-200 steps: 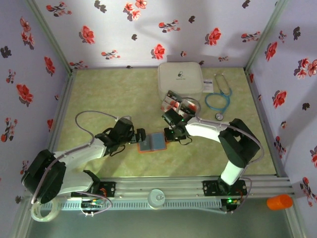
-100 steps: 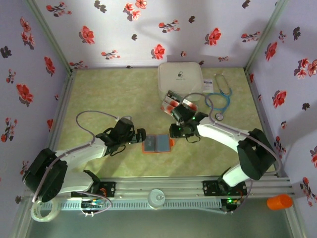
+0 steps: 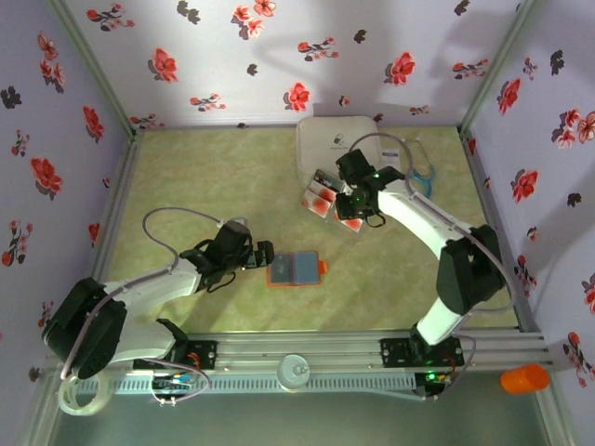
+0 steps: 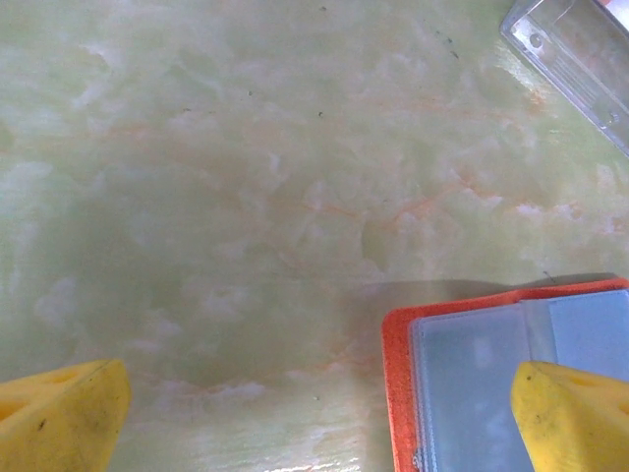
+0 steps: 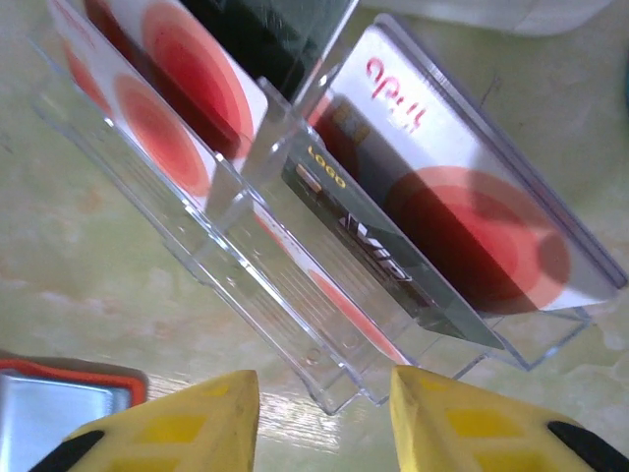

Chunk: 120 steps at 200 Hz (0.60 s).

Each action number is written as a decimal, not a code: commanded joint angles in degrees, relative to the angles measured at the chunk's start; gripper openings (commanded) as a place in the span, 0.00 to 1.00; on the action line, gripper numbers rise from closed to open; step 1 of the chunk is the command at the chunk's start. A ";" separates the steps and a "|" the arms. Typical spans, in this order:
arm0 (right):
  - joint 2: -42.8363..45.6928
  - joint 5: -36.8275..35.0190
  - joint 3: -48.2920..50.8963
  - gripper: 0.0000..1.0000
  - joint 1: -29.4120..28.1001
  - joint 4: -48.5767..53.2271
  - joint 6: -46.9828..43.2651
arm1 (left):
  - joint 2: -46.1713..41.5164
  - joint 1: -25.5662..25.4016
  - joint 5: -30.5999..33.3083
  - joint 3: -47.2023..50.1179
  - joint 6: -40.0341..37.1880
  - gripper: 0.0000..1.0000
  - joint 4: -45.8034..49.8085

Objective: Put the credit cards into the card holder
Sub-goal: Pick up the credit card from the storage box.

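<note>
- The credit cards stood upright in a clear slotted stand at the far middle of the bench, just in front of a big white case.
- In the right wrist view at least three cards showed in the slots: one with red circles on the left, a dark one in the middle and a pale one with a red patch on the right. An exact count could not be made.
- The card holder lay open and flat nearer the arms, well apart from the stand, grey-blue inside with an orange rim.
- Its pockets looked empty in the top view and the left wrist view, so no card could be counted as stowed.
- The right tool hovered over the stand. Its yellow fingertips stood partly apart with nothing between them.
- The left tool sat low at the holder's left edge. It was spread wide and gripped nothing, and one fingertip overlapped the holder's inside in its wrist view.
- Judging from this, the task looked barely begun.
- Each card had yet to be pulled from its slot, carried to the holder and slid into a pocket.
- The left tool seemed placed to steady the holder while the cards went in.
</note>
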<state>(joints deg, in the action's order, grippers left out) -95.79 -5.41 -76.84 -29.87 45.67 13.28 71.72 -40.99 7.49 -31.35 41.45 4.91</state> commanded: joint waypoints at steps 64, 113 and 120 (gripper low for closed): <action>-7.23 -5.62 -6.22 0.32 -0.02 5.04 -6.16 | -0.47 -0.32 1.48 0.44 -0.77 1.00 0.81; -9.21 -4.65 -6.31 0.30 -0.10 4.34 -6.07 | -0.71 -0.36 1.48 0.84 -0.74 1.00 0.83; -9.48 -4.62 -6.37 0.30 -0.10 4.17 -6.16 | -0.82 -0.32 1.53 0.77 -0.75 1.00 0.72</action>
<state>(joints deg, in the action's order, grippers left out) -103.70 -9.23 -81.95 -29.87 48.77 8.21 71.72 -40.99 7.53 -31.33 41.45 4.99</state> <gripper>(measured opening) 0.302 0.998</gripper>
